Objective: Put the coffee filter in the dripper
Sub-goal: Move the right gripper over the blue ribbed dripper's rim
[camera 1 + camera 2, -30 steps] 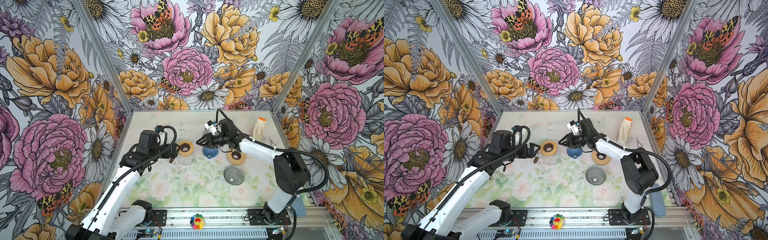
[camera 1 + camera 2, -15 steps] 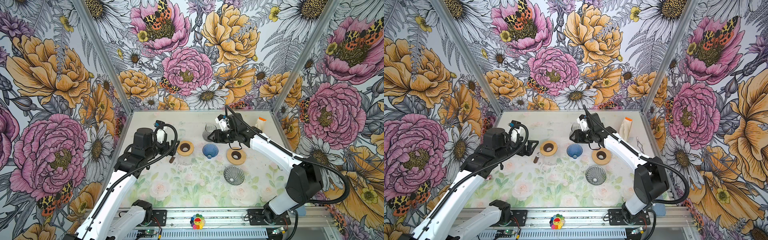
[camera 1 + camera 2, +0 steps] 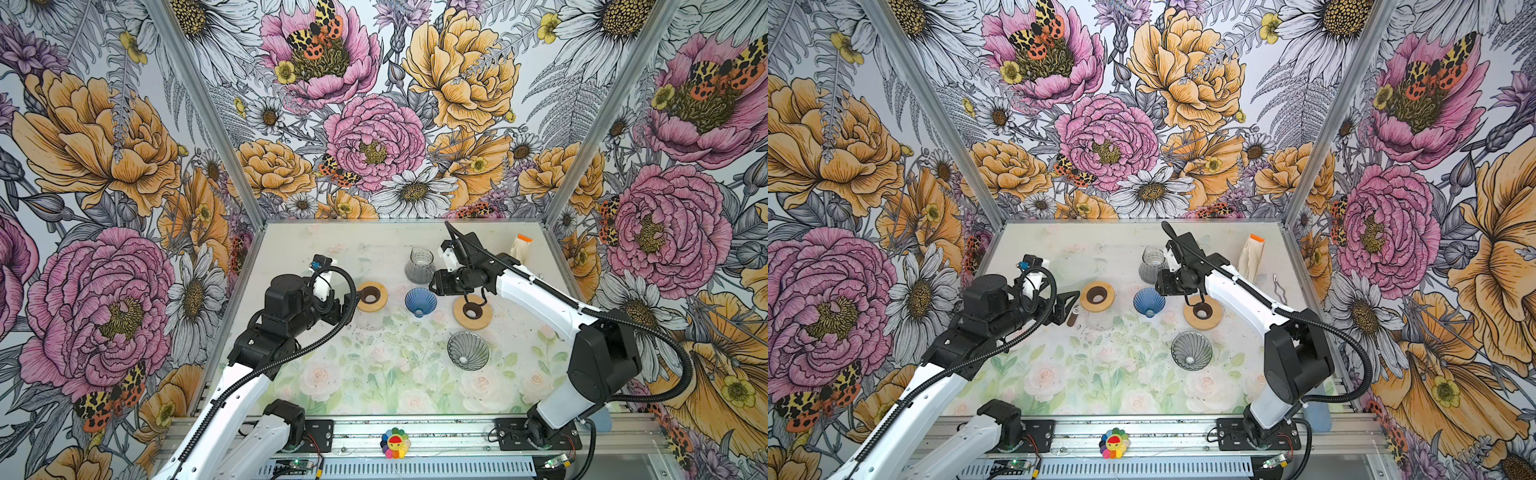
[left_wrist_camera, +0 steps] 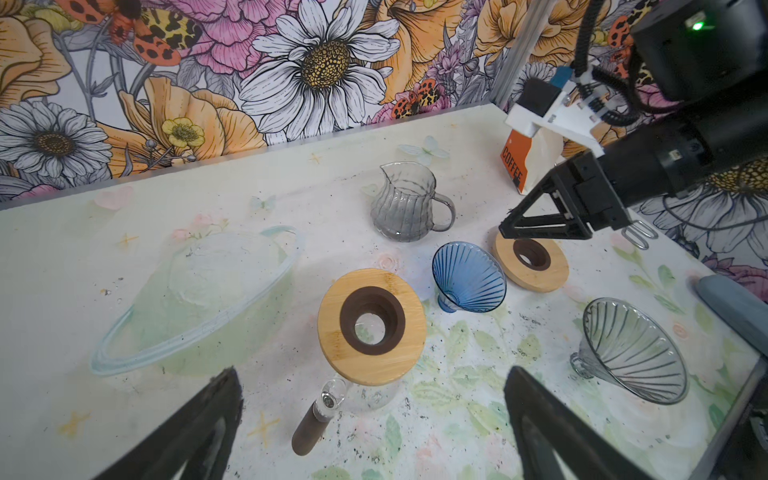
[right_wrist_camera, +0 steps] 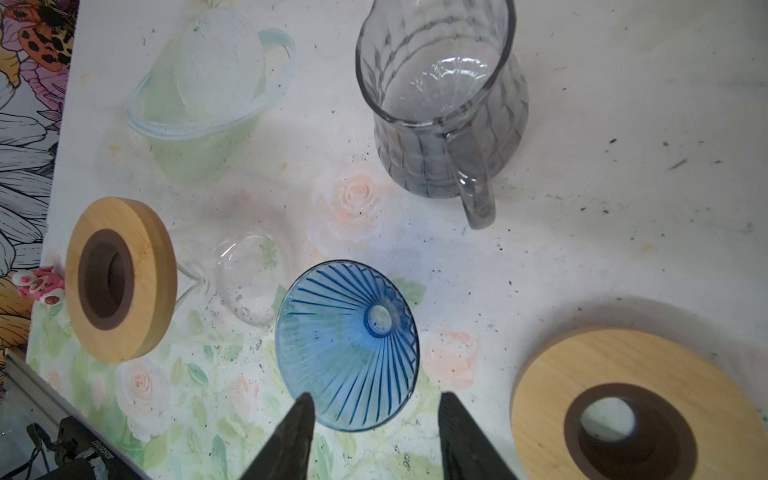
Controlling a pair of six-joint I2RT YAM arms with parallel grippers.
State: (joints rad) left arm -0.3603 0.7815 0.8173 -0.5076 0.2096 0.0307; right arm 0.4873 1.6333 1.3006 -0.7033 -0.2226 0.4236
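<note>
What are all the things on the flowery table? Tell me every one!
blue dripper: 1, blue, table middle
grey dripper: 1, smoky grey, front right
pitcher: 1, grey glass, behind blue dripper
carafe: 1, clear, left of blue dripper
ring on carafe: 1, tan wood, capping it
flat ring: 1, tan wood, right of blue dripper
filter pack: 1, white and orange, back right
metal clip: 1, silver, right edge
flower toy: 1, rainbow, front rail
left tool: 1, black, open, by carafe
right tool: 1, black, open, near blue dripper
</note>
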